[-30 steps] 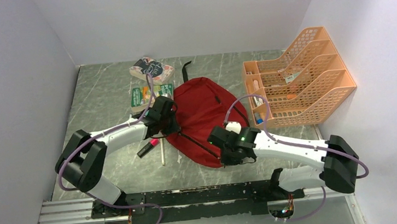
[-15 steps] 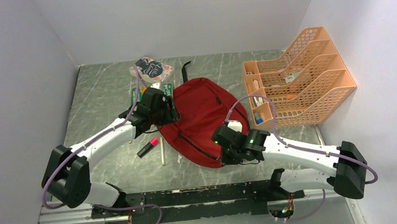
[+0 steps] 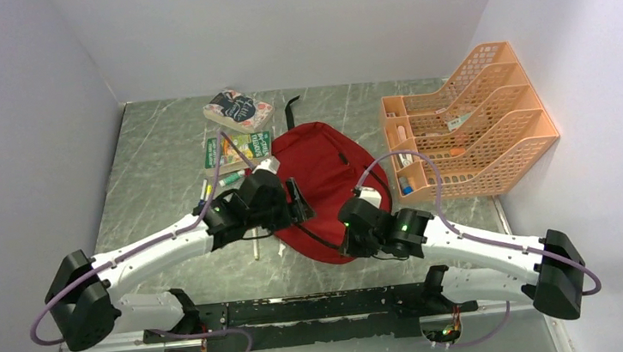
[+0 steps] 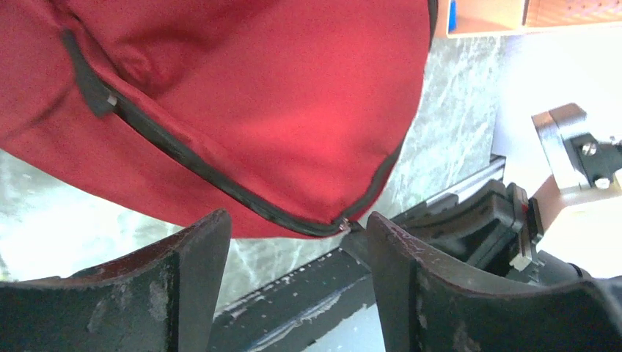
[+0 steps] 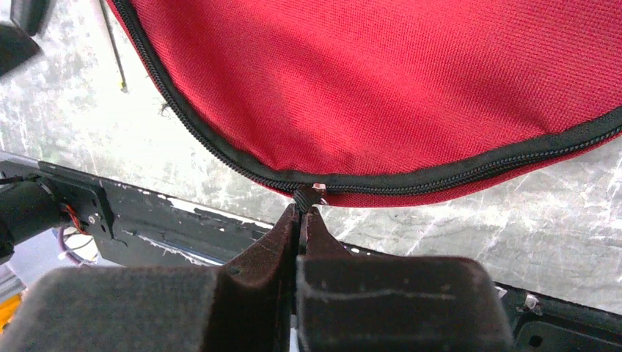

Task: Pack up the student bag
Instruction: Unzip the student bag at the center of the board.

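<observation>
Lying flat on the grey marbled table (image 3: 160, 156) is the dark red soft fabric backpack (image 3: 325, 175); the right gripper (image 5: 301, 214) is clenched on its black zipper pull (image 5: 309, 193) at the near edge; the left gripper (image 4: 293, 235) hovers above it, jaws spread, grasping nothing.

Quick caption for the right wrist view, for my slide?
Right hand pinching the zipper pull of the red student bag, lying on the marbled table.
</observation>
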Available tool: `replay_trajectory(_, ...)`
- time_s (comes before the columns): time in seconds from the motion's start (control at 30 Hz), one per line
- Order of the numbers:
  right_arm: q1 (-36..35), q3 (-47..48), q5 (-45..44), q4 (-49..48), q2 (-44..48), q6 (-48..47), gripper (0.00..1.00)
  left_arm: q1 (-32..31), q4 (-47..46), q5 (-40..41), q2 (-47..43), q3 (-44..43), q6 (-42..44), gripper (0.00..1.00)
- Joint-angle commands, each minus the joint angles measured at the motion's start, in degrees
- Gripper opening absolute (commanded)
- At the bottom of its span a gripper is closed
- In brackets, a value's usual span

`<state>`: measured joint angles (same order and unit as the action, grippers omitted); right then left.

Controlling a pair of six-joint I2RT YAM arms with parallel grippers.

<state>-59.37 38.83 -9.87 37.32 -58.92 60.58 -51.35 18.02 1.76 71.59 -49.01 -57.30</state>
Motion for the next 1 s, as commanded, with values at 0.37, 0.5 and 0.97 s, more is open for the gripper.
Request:
replay_trajectory(0.37, 0.4, 0.3, -0.5, -2.0, 0.3, -1.4, 0.00, -12.0, -0.6, 6.6, 5.7, -1.1, -11.2, 0.68)
replay_trajectory(0.5, 0.3, 0.3, -0.7, -1.9, 0.6, -1.4, 0.00, -12.0, -1.4, 5.9, 6.9, -0.7, -11.3, 0.70)
replay_trajectory(0.97, 0.4, 0.5, -1.4, 1.6, -2.5, -1.4, 0.00, -10.1, -8.0, 1.5, 13.8, 0.9, -9.5, 0.54)
